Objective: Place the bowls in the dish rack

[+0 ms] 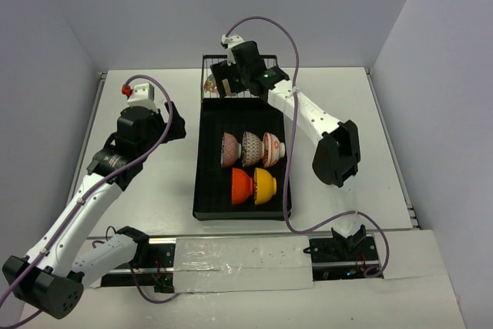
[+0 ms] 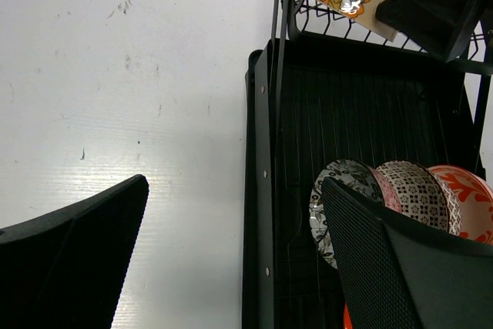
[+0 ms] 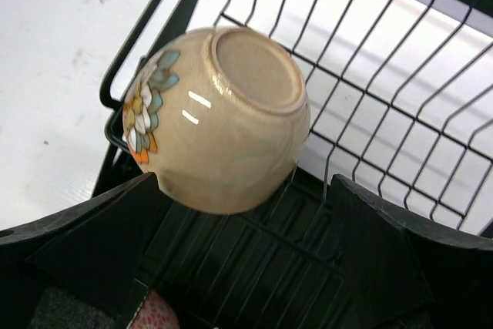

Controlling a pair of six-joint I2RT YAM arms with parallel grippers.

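The black dish rack (image 1: 206, 190) lies mid-table, its wire basket (image 1: 269, 63) at the far end. Five bowls stand on edge in the tray: grey speckled (image 1: 230, 149), pinkish (image 1: 252, 148), red-on-white (image 1: 272, 149), red-orange (image 1: 242, 186) and yellow-orange (image 1: 265, 186). A beige bowl with a flower (image 3: 223, 121) rests base-up in the basket's left corner. My right gripper (image 3: 246, 229) is open just beside it, one finger (image 3: 100, 229) close to the bowl's side. My left gripper (image 2: 231, 221) is open and empty over the table left of the rack.
The left wrist view shows the grey speckled bowl (image 2: 339, 198), the pinkish bowl (image 2: 416, 190) and the red-on-white bowl (image 2: 466, 198) close to my right finger. White table (image 1: 154, 182) lies left of the rack. Grey walls enclose the table.
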